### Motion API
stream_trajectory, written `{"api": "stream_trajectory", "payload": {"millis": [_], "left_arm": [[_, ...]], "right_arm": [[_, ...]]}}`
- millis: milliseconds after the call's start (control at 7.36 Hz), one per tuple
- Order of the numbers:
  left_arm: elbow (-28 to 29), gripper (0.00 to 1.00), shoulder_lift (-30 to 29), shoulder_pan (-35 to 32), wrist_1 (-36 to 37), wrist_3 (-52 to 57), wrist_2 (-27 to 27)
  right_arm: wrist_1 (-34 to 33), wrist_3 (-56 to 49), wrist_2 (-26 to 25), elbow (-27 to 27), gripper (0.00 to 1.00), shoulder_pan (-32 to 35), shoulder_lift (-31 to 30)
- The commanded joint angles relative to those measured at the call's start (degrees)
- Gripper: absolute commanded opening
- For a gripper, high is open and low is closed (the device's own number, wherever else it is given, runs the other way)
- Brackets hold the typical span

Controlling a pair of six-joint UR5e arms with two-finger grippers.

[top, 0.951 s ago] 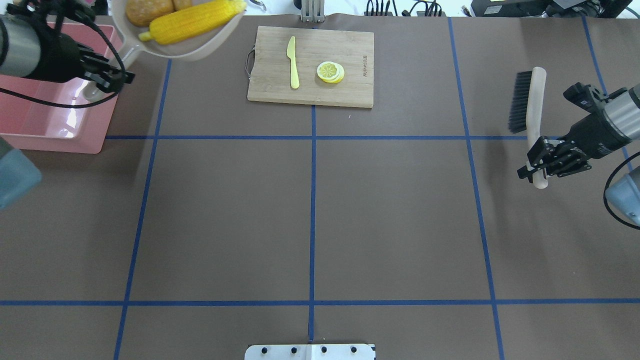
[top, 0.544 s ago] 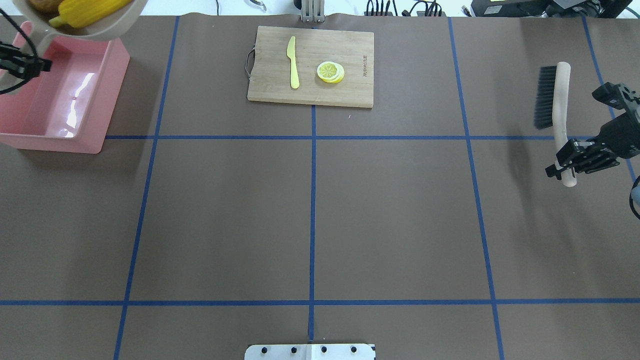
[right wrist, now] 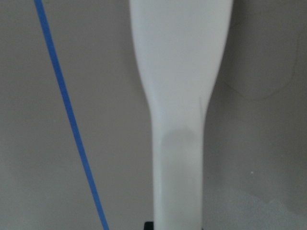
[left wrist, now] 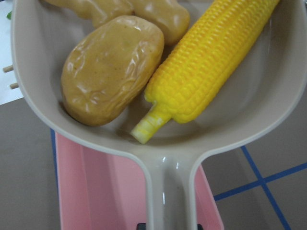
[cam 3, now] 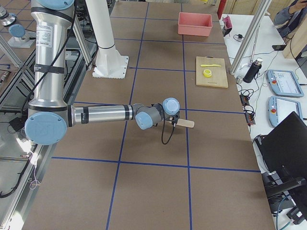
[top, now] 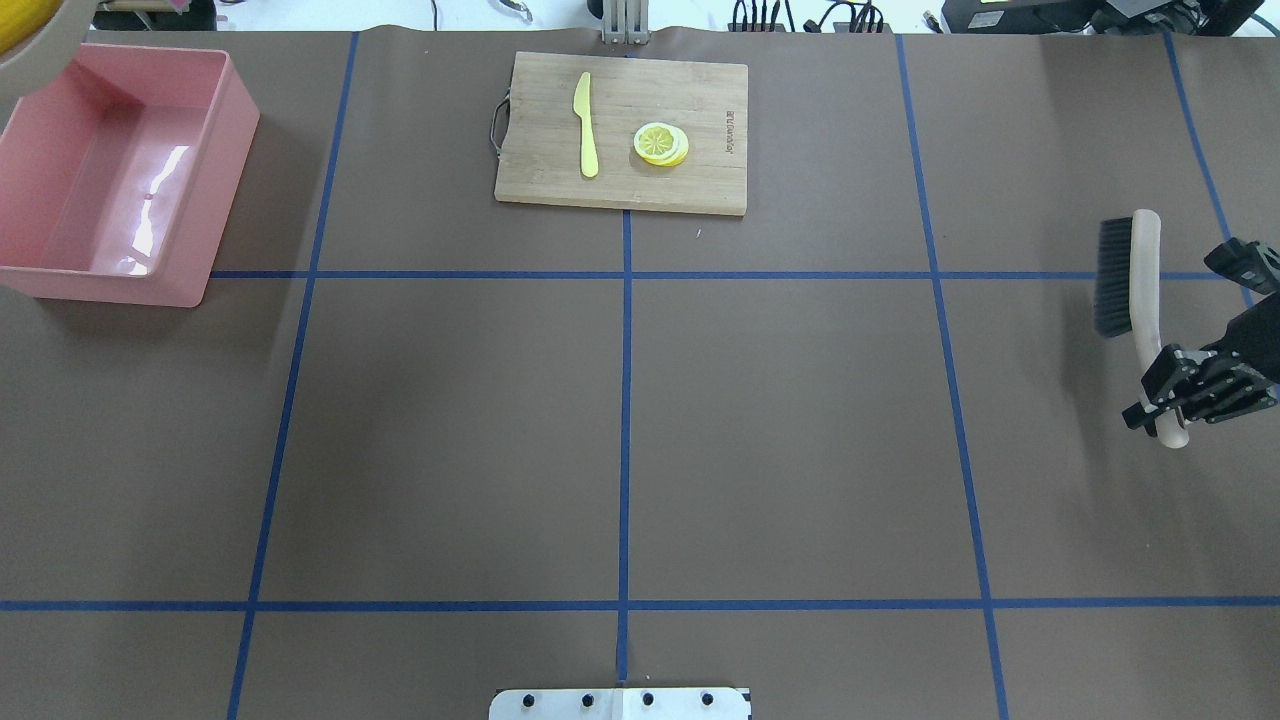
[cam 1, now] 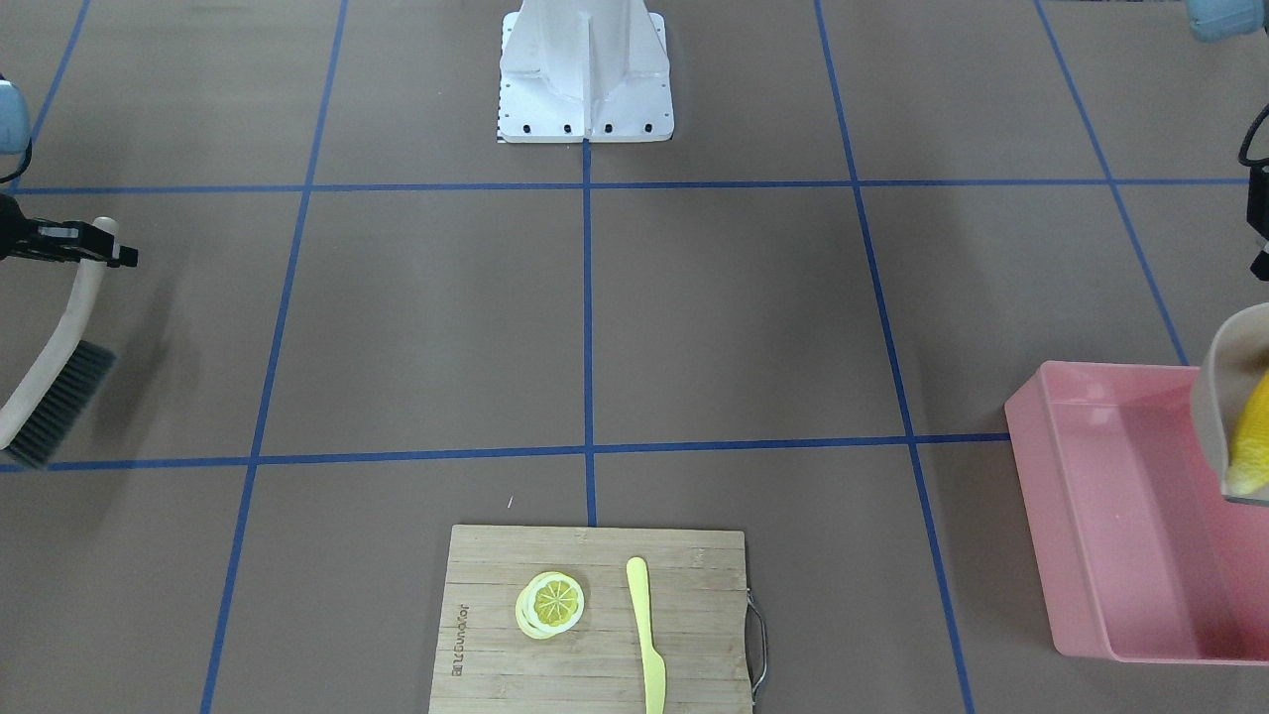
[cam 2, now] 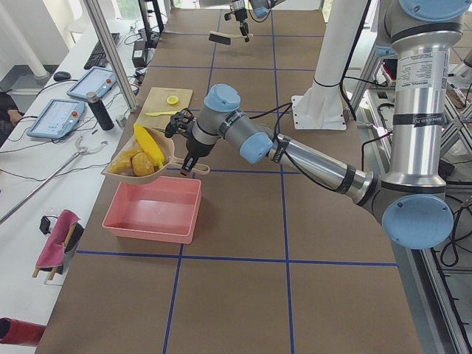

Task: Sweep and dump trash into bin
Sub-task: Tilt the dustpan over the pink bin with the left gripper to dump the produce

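The corn cob (left wrist: 211, 62), the potato (left wrist: 110, 67) and the ginger root (left wrist: 144, 12) lie in the beige dustpan (left wrist: 168, 167). My left gripper (cam 2: 188, 155) is shut on the dustpan's handle. It holds the pan in the air over the outer end of the empty pink bin (top: 110, 170). In the overhead view only the pan's rim (top: 45, 40) shows at the top left corner. My right gripper (top: 1180, 395) is shut on the handle of a hand brush (top: 1145, 270) near the right table edge.
A wooden cutting board (top: 622, 132) at the back middle carries a pale yellow knife (top: 586, 125) and a lemon slice (top: 661, 143). The robot's white base (cam 1: 587, 69) stands at the near middle edge. Blue tape lines cross the brown table.
My left arm has carried the loaded dustpan leftward, from beside the bin to over its outer end. My right arm has pulled the brush right and back toward the robot.
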Motion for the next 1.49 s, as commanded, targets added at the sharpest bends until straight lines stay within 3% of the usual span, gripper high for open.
{"api": "stream_trajectory", "payload": {"millis": [0, 544, 815, 1359], "left_arm": [[0.0, 0.0, -0.7, -3.0, 12.1, 2.7, -4.1], [1.8, 0.0, -6.3, -1.9, 25.7, 3.4, -10.5], [0.9, 0.0, -6.3, -1.0, 30.2, 5.7, -13.0], [2.4, 0.0, -10.2, 0.0, 50.1, 13.3, -15.8]], "right_arm": [[-4.2, 0.1, -0.7, 0.8, 0.0, -6.1, -2.1], [-20.1, -0.1, -10.0, 10.6, 0.0, -13.7, -1.6], [-20.3, -0.7, -11.3, 10.5, 0.0, -14.3, -1.6], [-20.4, -0.7, -11.6, 10.4, 0.0, -14.7, -1.8]]}}
